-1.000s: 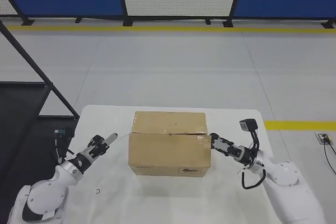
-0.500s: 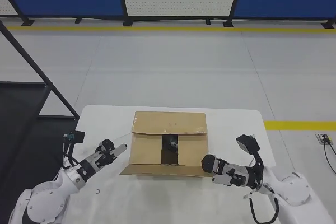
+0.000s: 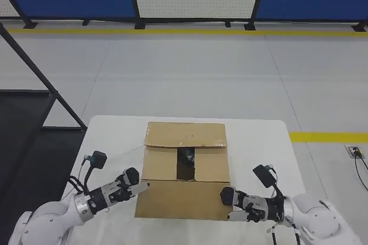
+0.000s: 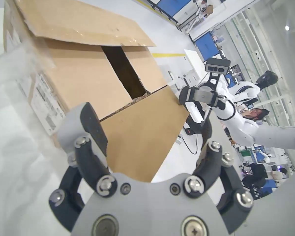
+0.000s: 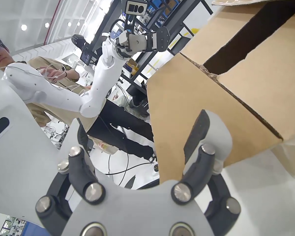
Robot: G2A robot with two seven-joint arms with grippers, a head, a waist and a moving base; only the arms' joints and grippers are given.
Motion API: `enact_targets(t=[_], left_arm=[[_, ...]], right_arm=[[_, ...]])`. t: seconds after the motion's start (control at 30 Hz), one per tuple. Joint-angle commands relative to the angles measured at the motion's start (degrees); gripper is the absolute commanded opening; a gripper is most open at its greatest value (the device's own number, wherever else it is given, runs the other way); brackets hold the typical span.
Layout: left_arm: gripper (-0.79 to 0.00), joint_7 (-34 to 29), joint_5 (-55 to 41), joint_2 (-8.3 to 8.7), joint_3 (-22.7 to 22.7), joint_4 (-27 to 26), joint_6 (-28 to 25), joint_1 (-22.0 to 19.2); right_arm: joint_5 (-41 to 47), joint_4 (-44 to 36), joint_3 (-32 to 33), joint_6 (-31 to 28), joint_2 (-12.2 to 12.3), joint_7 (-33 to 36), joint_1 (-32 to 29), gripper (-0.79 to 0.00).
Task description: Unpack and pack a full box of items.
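Note:
A cardboard box (image 3: 184, 133) stands mid-table on the white table (image 3: 110, 131). Its far flap lies flat on top, and its near flap (image 3: 181, 199) is folded out toward me. Between the inner flaps a dark gap (image 3: 187, 160) shows something dark inside. My left gripper (image 3: 135, 182) is at the near flap's left corner, open, with the flap (image 4: 137, 133) between its spread fingers (image 4: 91, 121). My right gripper (image 3: 227, 197) is at the flap's right corner, also open, one finger (image 5: 206, 133) lying against the cardboard (image 5: 177, 104). Each wrist view shows the other gripper (image 4: 186, 96) (image 5: 162, 39) at the flap's far corner.
A black metal rack (image 3: 18, 122) stands off the table's left side. White table surface lies on either side of the box and behind it. A yellow floor line (image 3: 331, 137) runs to the right.
The box was closed a second ago. The near flap has swung out and down toward me, and both grippers have come back toward the table's near edge with it.

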Motion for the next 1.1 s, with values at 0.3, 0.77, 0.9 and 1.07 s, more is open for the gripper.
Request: enact_targets(t=[0.3,0.77,0.9,1.07], left_arm=[[0.000,-4.32,-11.68,0.27,0.82,1.01,4.63,-0.14],[0.000,-13.49,-15.47,0.81,10.20,11.95,14.26,-7.49],[0.000,-12.94,-15.05,0.89,11.46,13.16,14.15,-8.49],[0.000,-12.93,-15.77,1.15,11.67,13.43,13.93,-8.66]], right_arm=[[-1.24,0.35,-0.03,1.48,0.17,-1.71,-0.32,0.000],[-0.08,2.94,-3.22,2.56,0.24,0.18,0.29,0.000],[4.87,2.57,-2.51,0.89,0.42,0.31,0.04,0.000],[10.86,2.33,-1.41,9.74,0.40,-2.49,2.82,0.000]])
